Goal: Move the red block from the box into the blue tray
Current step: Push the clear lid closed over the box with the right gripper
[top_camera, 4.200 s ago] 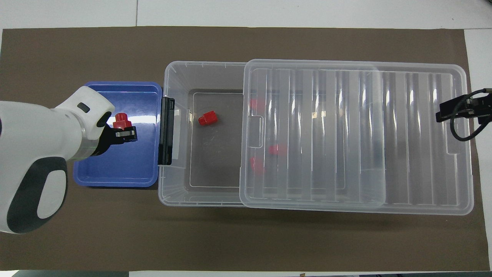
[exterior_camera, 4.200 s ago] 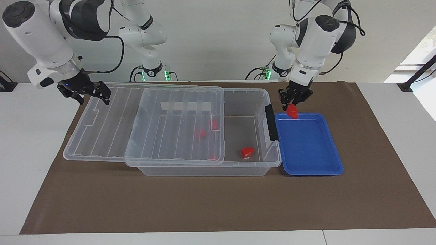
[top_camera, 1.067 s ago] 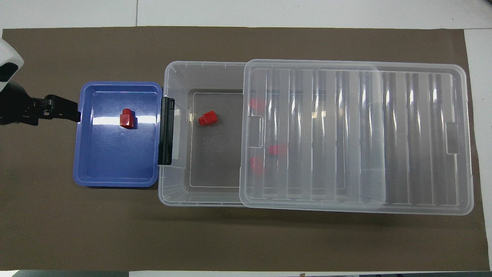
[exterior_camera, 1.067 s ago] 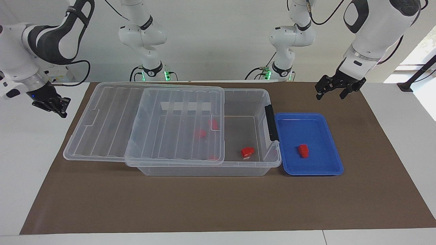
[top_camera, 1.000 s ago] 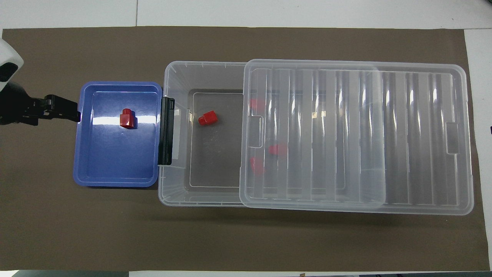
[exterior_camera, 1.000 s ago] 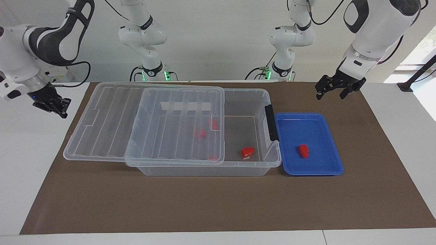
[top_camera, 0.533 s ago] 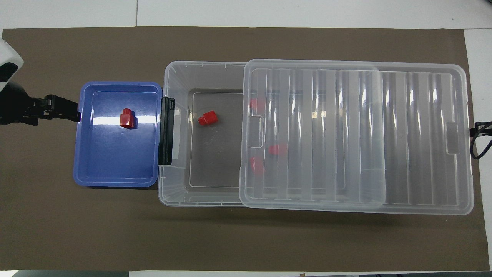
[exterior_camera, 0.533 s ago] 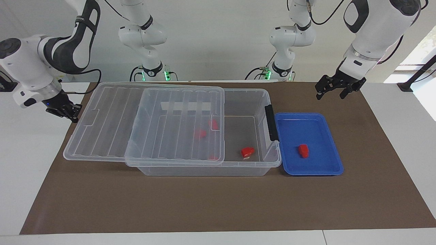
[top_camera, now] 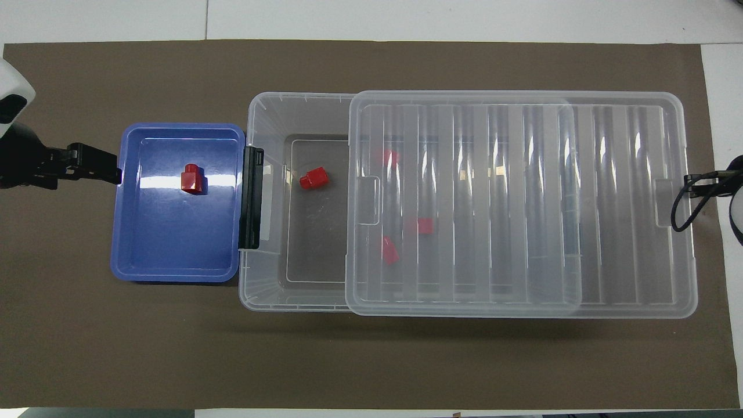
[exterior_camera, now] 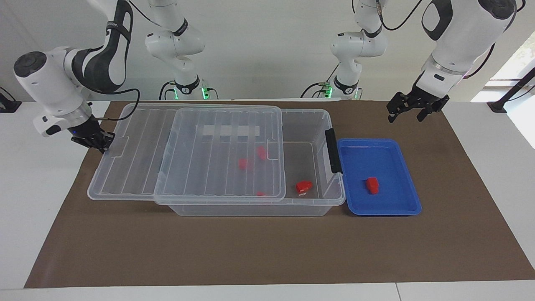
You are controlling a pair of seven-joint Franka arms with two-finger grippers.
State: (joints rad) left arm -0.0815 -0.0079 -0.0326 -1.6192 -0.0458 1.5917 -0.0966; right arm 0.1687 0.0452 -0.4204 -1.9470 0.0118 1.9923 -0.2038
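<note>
The red block (exterior_camera: 372, 185) lies in the blue tray (exterior_camera: 403, 167), below the released left tool (exterior_camera: 411, 112). The clenched right tool (exterior_camera: 92, 141) touches the lid (exterior_camera: 138, 159) edge; push level, square along the box (exterior_camera: 309, 125).

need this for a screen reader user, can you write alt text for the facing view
A red block lies in the blue tray beside a clear box whose lid is slid partway off. The shut right gripper is at the lid's outer end; the open left gripper waits raised over the mat.
</note>
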